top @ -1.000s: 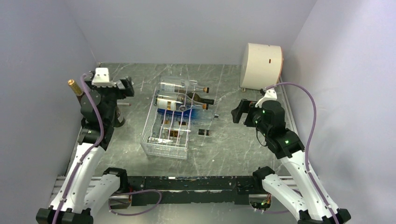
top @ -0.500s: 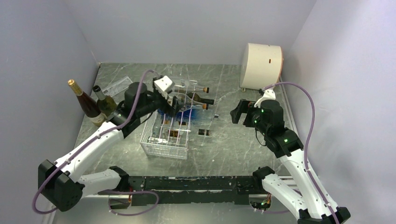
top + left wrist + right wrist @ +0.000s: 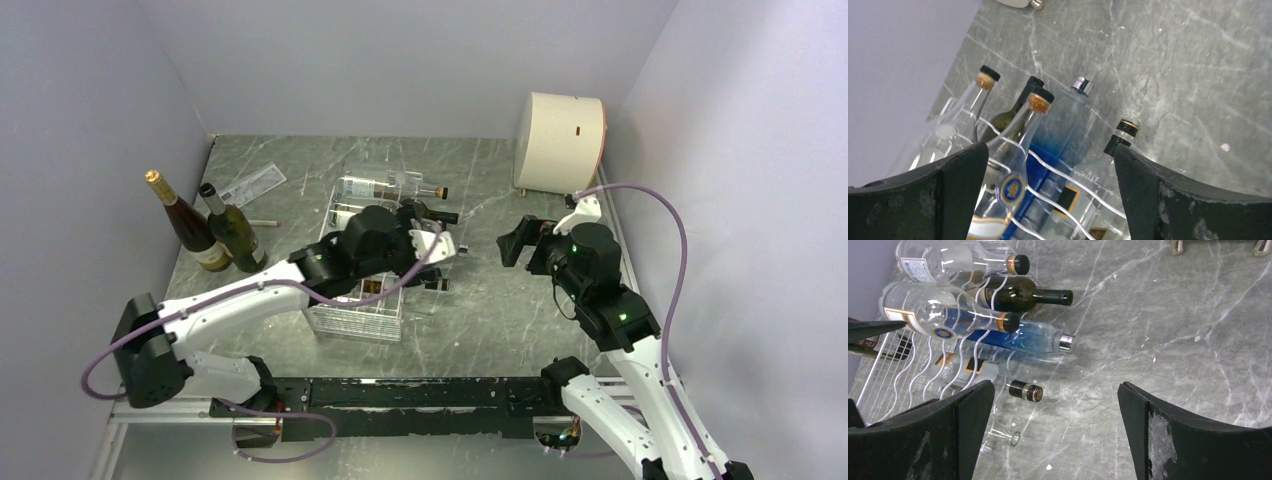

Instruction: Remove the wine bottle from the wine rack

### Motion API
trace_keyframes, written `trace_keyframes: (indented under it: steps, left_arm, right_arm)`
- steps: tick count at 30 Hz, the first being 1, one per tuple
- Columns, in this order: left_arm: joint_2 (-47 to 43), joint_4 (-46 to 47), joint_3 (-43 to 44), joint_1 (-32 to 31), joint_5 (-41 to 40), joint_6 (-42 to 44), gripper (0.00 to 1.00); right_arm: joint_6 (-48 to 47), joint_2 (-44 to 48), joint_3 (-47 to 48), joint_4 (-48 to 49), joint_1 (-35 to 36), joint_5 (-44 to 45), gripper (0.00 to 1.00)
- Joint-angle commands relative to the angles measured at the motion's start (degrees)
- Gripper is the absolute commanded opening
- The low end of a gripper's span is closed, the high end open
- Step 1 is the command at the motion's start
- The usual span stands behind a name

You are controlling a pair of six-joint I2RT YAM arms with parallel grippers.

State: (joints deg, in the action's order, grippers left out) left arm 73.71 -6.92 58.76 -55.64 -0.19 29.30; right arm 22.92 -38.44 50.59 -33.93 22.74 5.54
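One wine rack at centre, at least five lying bottles in it, green wine bottle horizontal, axis left-right, neck toward right arm, two upright bottles far left, left gripper and right gripper both spread apart.

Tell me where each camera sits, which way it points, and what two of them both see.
Top external: above and behind the bases, looking down on the table and wine rack; left arm and right arm show.
Left wrist: on the left tool over the rack, facing out along the bottle necks; its open fingers frame the bottom.
Right wrist: on the right tool, facing the necks poking from the rack; its fingers likewise.
Shared: both wrist views show the blue bottle with a silver cap.
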Motion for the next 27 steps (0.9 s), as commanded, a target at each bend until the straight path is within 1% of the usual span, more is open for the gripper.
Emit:
trace_keyframes:
  steps: [1, 3, 8, 10, 12, 13, 16, 19, 22, 24, 27]
  left_arm:
    - [6.48, -3.41, 5.44, -1.74, -5.92, 11.76, 1.00]
    - [9.87, -4.48, 8.21, -1.84, -7.31, 13.90, 0.99]
    - [15.67, -2.79, 11.26, -1.85, -9.96, 18.47, 0.94]
    - [17.91, -1.77, 12.02, -1.72, -11.16, 19.77, 0.89]
    - [19.74, -1.13, 12.39, -0.98, -11.14, 21.20, 0.82]
    - [20.55, -0.56, 12.42, -0.52, -11.12, 21.72, 0.79]
    - [22.88, 1.46, 13.12, 0.57, -11.89, 22.44, 0.76]
    - [25.30, 2.24, 14.14, 1.50, -12.74, 23.07, 0.71]
    - [27.79, 5.28, 14.10, 2.10, -15.47, 23.52, 0.68]
    - [29.34, 5.90, 14.48, 2.11, -16.65, 23.99, 0.63]
    - [30.95, 6.32, 15.20, 2.11, -18.80, 24.25, 0.54]
  right_arm:
    - [-0.06, 1.82, -0.68, 1.26, 0.38, 0.29, 1.00]
    - [-0.12, 2.48, -0.91, 1.73, 0.37, -0.16, 1.00]
    - [-0.49, 3.36, -0.31, 1.34, 0.38, -0.37, 1.00]
    - [-0.43, 4.23, 0.04, 0.98, 0.42, 0.83, 1.00]
    - [-0.42, 5.64, 0.49, 0.49, 0.37, 3.13, 1.00]
    - [-0.46, 6.43, 0.76, 0.20, 0.37, 4.49, 1.00]
    - [-0.63, 9.92, 0.96, -0.10, 0.40, 7.41, 1.00]
    - [-0.75, 13.50, 0.45, 0.26, 0.42, 7.78, 1.00]
    - [-0.67, 16.21, -0.43, 0.91, 0.40, 6.94, 1.00]
    - [-0.90, 16.77, -0.61, 1.31, 0.37, 6.90, 1.00]
    - [-0.86, 15.98, -0.18, 0.81, 0.37, 7.29, 1.00]
